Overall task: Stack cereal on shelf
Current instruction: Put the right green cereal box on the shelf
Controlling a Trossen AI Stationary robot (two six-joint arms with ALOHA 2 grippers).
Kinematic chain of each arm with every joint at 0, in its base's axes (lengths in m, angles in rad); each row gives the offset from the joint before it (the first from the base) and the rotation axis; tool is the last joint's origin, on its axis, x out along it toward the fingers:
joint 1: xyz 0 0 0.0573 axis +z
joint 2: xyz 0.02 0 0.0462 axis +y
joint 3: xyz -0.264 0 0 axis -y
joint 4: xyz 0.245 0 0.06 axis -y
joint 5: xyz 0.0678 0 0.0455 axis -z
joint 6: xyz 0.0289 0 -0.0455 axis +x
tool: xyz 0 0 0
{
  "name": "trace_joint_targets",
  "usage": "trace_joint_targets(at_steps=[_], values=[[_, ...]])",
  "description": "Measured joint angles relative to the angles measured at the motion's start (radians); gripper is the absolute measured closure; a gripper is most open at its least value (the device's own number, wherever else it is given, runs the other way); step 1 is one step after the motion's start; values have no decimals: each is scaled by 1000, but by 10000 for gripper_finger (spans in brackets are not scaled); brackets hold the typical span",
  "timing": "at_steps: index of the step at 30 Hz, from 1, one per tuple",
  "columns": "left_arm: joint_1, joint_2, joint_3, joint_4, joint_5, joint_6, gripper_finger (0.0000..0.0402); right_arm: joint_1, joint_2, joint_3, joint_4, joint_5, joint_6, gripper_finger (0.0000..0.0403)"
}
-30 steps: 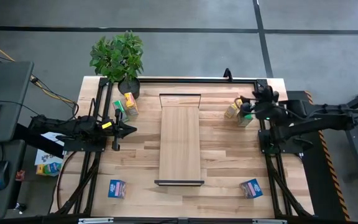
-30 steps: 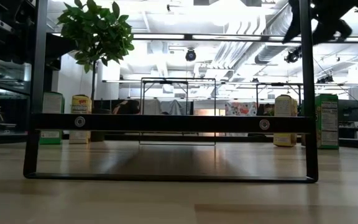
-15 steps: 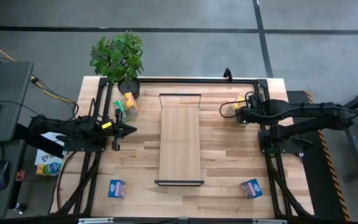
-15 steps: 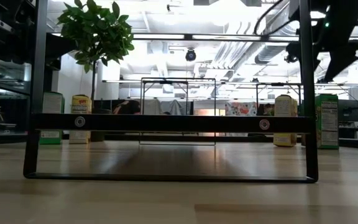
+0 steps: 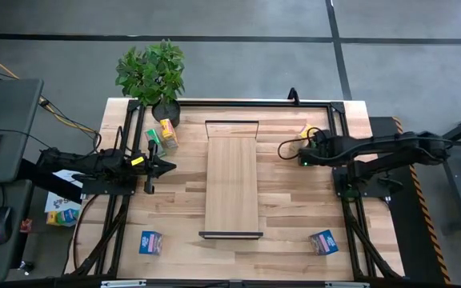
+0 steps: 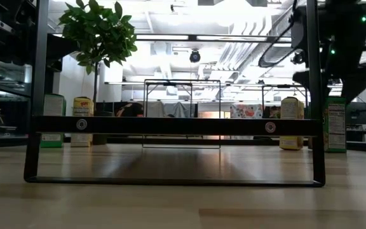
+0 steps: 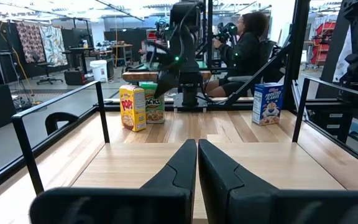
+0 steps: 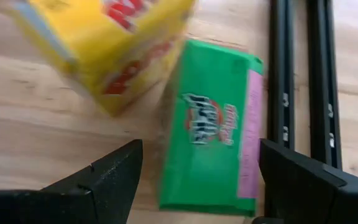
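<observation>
Butcher-block table (image 5: 286, 200): right gripper (image 8: 194, 171) spread wide over green cereal box (image 8: 213, 152), yellow box (image 8: 114, 43) blurred, cut off. Left gripper (image 7: 197, 163) clenched, empty, 9 o'clock of shelf (image 5: 232, 184).

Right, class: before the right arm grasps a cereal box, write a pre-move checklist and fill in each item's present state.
1. Right gripper open: ok.
2. Green box between its fingers: ok; it stands over the box, not touching.
3. Yellow box clear of the grasp: cannot tell; it sits right beside the green box.
4. Shelf bare for placing: ok.
5. Left gripper shut, parked at the table's left side, away from the shelf: ok.
</observation>
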Motion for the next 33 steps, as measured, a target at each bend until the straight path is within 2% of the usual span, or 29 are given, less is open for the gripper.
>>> trace_joint_targets(at_steps=[10,14,19,22,25,29,33], values=[[0,0,0,0,0,0,392,0,-2,-21,24,77,46,106],[0,0,0,0,0,0,392,0,-2,-21,26,77,46,146],[0,0,0,0,0,0,392,0,-2,-18,20,62,37,219],[0,0,0,0,0,0,392,0,-2,17,-32,-27,-24,256],[0,0,0,0,0,0,392,9,-2,94,-121,-153,-87,277],[0,0,0,0,0,0,392,32,-2,233,-215,-331,-185,278],[0,0,0,0,0,0,392,87,-2,370,-171,-480,-266,268]])
